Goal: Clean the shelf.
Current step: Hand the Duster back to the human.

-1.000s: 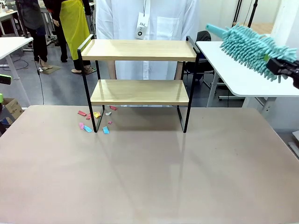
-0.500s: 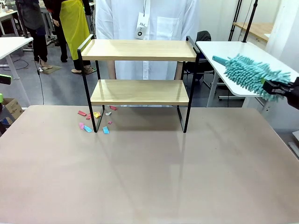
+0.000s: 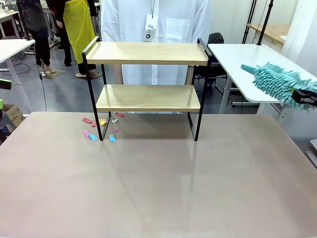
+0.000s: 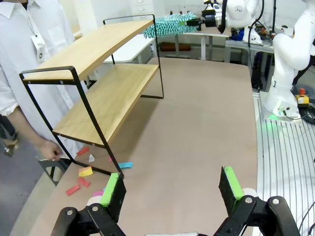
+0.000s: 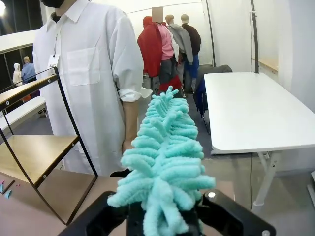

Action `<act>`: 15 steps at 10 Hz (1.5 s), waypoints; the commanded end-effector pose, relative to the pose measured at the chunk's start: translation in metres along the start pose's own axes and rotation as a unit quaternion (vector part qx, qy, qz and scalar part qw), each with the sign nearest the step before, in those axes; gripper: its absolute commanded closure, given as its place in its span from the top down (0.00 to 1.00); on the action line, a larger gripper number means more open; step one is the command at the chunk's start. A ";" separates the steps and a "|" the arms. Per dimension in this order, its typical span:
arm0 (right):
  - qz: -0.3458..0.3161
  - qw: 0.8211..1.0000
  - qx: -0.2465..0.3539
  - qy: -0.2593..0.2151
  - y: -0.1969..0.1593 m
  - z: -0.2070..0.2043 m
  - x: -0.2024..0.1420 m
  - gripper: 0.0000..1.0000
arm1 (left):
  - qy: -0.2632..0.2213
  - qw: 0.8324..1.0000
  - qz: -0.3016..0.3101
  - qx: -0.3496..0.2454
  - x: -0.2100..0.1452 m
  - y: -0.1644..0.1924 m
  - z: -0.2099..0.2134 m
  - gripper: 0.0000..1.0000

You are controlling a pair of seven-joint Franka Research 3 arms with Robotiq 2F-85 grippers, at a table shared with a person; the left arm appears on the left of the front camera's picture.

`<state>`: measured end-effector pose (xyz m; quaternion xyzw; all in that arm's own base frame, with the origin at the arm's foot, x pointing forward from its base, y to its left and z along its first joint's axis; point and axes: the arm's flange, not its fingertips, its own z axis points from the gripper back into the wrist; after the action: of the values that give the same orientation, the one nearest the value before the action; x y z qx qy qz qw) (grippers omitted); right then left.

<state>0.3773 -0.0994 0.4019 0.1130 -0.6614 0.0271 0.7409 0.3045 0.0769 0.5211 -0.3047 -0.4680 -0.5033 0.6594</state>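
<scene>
The brown table (image 3: 158,178) carries the shelf (image 3: 147,96) at its far edge, both wooden boards bare, with a person in a white coat (image 3: 158,29) standing just behind the shelf. Well to the right of the shelf, the right gripper (image 3: 303,97) is clamped on a teal fluffy duster (image 3: 280,82), held off the table. The left gripper (image 4: 170,189) has its jaws apart, holding nothing. Small coloured paper scraps (image 3: 101,128) lie on the table around the shelf's left legs
</scene>
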 end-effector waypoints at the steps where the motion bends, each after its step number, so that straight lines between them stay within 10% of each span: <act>1: -0.001 1.000 -0.002 -0.002 -0.001 0.000 0.001 0.16 | -0.014 1.000 -0.010 0.000 0.000 0.000 -0.001 1.00; 15: -0.001 1.000 -0.002 -0.002 -0.001 0.000 0.001 0.16 | -0.014 1.000 -0.010 0.000 0.000 0.000 -0.001 1.00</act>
<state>0.3771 -0.0995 0.4014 0.1136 -0.6610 0.0260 0.7413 0.3044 0.0769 0.5212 -0.3048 -0.4681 -0.5033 0.6593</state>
